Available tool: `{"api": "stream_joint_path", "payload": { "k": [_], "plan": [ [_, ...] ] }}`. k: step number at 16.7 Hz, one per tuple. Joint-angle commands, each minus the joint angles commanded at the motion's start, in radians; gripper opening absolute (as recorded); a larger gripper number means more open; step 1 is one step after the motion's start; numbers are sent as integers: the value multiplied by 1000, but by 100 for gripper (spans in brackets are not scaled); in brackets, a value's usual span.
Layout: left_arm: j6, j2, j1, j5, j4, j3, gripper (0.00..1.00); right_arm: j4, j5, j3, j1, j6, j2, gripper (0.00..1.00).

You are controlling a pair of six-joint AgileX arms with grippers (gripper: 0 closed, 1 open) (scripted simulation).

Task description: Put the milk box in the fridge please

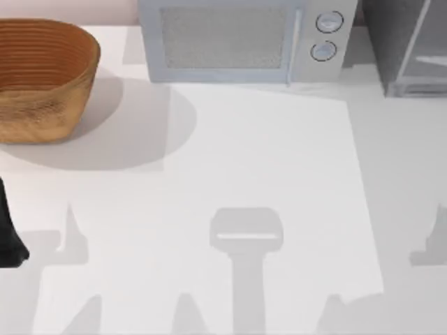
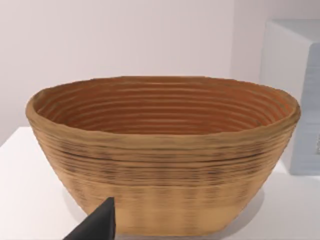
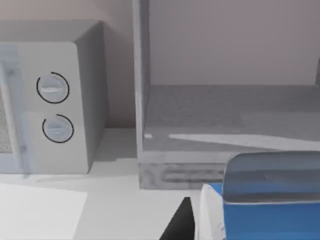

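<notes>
- the right jaws pinch the milk box (image 3: pixel 270 200): one dark finger (image 3: pixel 182 222) lies against its white side, and the other is hidden behind the carton. i cannot tell the state of the left jaws (image 2: pixel 97 225), which are parked at the left of the surface (image 1: pixel 265 153), facing the basket (image 1: pixel 42 77).
- the milk box hangs close under the right wrist, just in front of the open fridge (image 3: pixel 225 120) and not yet inside. its blue top sits about level with the fridge floor in the right wrist view.
- catching the sill: the front lip (image 3: pixel 180 167) of the fridge rises above the surface. if the carton goes in too low, its base will likely strike that lip and twist in the grip.
- clipping the frame: the light upright post (image 3: pixel 142 75) stands between the microwave (image 1: pixel 237 42) and the opening. drifting towards the microwave could knock the carton against it.
- slipping: the hold seems to be on the upper part of a smooth carton, so a bump may tilt it or pull it free.
- tipping on release: if the jaws let go before the base rests flat on the fridge floor, the narrow carton could fall over or roll back out.
- a shallow placement near the edge would leave it in the way of the door.
</notes>
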State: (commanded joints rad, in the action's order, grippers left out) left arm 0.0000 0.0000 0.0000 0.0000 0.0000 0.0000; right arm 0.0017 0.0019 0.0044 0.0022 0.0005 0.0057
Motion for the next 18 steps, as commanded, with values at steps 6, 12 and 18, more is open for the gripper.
{"api": "stream_joint_path", "payload": {
  "k": [6,12,18],
  "plan": [
    [0,0,0,0,0,0,100,0,-1,-3,1,2,-1,0],
    [0,0,0,0,0,0,100,153,-36,123,-30,6,217,0],
    [0,0,0,0,0,0,100,464,-100,376,-106,8,770,0]
  ]
}}
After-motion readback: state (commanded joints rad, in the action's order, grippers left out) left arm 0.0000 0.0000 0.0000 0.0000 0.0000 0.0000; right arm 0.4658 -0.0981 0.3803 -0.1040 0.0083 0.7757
